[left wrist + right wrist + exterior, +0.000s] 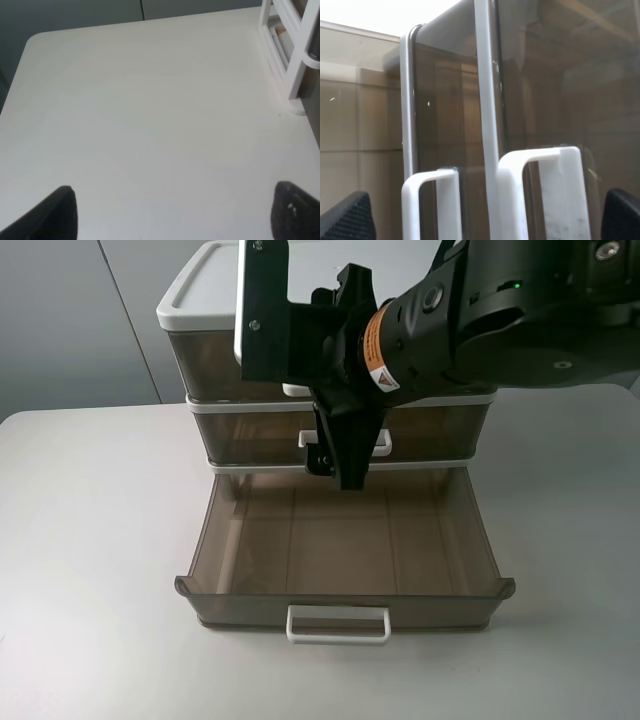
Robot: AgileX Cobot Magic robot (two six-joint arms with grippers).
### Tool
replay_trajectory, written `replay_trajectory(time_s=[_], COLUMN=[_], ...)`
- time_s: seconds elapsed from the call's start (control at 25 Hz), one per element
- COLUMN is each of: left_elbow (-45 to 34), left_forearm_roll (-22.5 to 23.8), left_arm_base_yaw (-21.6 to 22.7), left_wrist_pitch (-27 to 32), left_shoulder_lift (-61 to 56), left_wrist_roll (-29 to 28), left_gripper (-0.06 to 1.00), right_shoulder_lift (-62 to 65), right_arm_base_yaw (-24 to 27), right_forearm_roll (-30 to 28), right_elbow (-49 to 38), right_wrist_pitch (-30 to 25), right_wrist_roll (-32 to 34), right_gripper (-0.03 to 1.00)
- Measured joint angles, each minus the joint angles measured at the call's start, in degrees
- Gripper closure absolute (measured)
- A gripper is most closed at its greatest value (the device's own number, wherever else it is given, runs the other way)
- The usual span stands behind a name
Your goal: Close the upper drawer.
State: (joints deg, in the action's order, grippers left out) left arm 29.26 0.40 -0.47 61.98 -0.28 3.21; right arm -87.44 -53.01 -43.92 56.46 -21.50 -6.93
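The upper drawer [205, 365] is the top smoky brown one under the white lid [200, 290]. Its front looks about level with the middle drawer [250, 435] below it. My right arm hides most of its white loop handle [297, 390]. My right gripper [337, 468] hangs in front of both drawers, fingers pointing down. In the right wrist view the right gripper [485, 220] is open, its fingertips [350, 220] wide apart. The scuffed upper handle [555, 195] and the middle handle [430, 205] lie between them. My left gripper [177, 212] is open and empty over the table.
The lowest drawer [240, 610] is pulled far out toward the front, empty, with its white handle [337, 625] at the front edge. The white table [90, 540] surrounds the cabinet. The cabinet's white frame [295, 50] shows at one side of the left wrist view.
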Motion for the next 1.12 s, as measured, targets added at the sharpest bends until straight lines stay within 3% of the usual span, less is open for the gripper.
replay_trajectory(time_s=[0.12,0.44,0.68,1.12], left_elbow=[0.0,0.0,0.0,0.0], left_forearm_roll=[0.0,0.0,0.0,0.0], left_arm_base_yaw=[0.0,0.0,0.0,0.0], left_wrist_pitch=[0.0,0.0,0.0,0.0], left_shoulder_lift=[0.0,0.0,0.0,0.0], left_wrist_roll=[0.0,0.0,0.0,0.0], left_gripper=[0.2,0.2,0.2,0.2], right_shoulder_lift=[0.4,8.8,21.1,53.9], right_arm_base_yaw=[0.0,-3.1,-4.9,-5.0], right_forearm_roll=[0.3,9.0,22.7,37.2], right_elbow=[0.0,0.0,-1.0,-12.4], right_wrist_pitch=[-0.6,-4.2,-14.1,-29.3], right_wrist_roll=[1.1,1.8,1.8,6.0], right_gripper=[0.28,0.28,0.28,0.28])
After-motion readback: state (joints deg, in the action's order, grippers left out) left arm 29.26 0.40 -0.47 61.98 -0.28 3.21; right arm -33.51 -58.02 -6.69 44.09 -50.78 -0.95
